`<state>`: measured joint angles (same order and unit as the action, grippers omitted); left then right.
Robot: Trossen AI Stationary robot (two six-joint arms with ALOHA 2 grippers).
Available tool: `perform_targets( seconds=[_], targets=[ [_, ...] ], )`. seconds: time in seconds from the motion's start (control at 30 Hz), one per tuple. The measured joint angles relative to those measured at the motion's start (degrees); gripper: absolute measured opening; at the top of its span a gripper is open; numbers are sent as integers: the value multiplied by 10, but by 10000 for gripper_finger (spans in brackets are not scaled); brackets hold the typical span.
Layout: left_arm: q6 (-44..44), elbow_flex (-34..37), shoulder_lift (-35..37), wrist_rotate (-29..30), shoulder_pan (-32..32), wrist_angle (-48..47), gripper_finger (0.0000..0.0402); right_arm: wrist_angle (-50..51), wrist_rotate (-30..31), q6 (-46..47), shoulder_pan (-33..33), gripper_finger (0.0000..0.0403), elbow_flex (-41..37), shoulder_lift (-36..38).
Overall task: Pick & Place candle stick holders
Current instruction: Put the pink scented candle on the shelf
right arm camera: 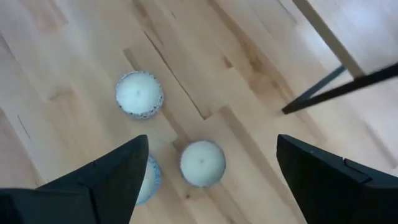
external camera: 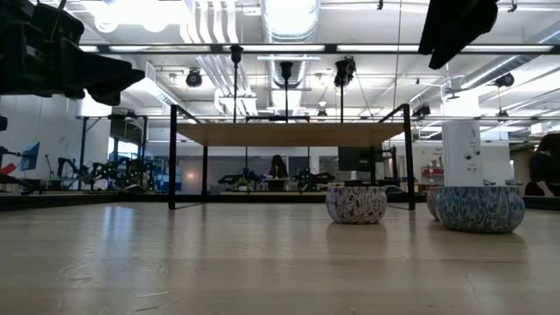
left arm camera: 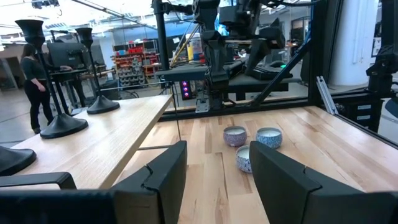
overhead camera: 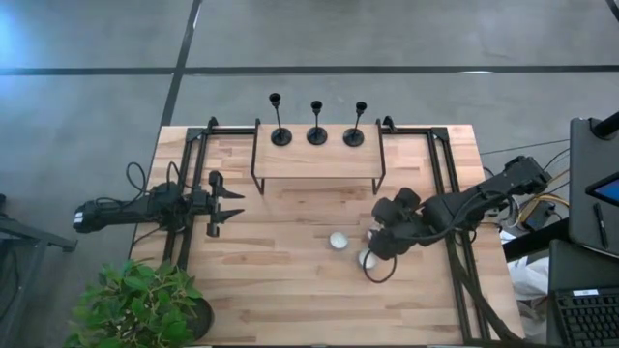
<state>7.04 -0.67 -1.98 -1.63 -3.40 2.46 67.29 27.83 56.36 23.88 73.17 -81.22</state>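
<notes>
A: On the raised wooden shelf [overhead camera: 314, 159] at the table's far edge: item one, three candle stick holders [overhead camera: 316, 124], black, upright, in a row along its far side, evenly spaced and apart from one another. All three stand there now, likely the set-down spot, since nothing of the kind is left below.

B: And in front of the shelf?

A: Item two, small patterned tins [left arm camera: 269, 137], round, each filled level with pale wax. Three by the right wrist view [right arm camera: 139, 94], two of them close together and one a little apart. From overhead only two show plainly [overhead camera: 338, 241]; the third is probably under the arm.

B: Grippers?

A: Right gripper [right arm camera: 211, 177], in front of the shelf's right end, hanging directly above the tins, pointed down, fingers spread wide with nothing between them. It stands clear of the tins, not touching.

B: The left one?

A: Left gripper [overhead camera: 232, 205], off the shelf's left end, level with its front legs, aimed across the table toward the tins. Fingers [left arm camera: 163, 176] partly apart, empty, waiting.

B: Other entries?

A: A potted plant [overhead camera: 135, 304] at the table's near left corner, well away from the shelf. A person [left arm camera: 34, 78] stands in the room beyond.
</notes>
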Motion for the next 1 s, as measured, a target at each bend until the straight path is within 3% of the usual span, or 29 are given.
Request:
perform_targets(
  seconds=[0.2, 0.4, 0.63, 1.0],
  targets=[
    [0, 0, 0, 0, 0, 0, 181, -4, -63, 34, -46, 354, -12, 1],
    [0, 0, 0, 0, 0, 0, 181, -22, -168, 33, -106, 368, -43, 0],
    [0, 0, 0, 0, 0, 0, 181, -75, -187, 38, -129, 368, -84, 1],
    [0, 0, 0, 0, 0, 0, 181, -190, -237, 160, -128, 368, -205, 0]
  ],
)
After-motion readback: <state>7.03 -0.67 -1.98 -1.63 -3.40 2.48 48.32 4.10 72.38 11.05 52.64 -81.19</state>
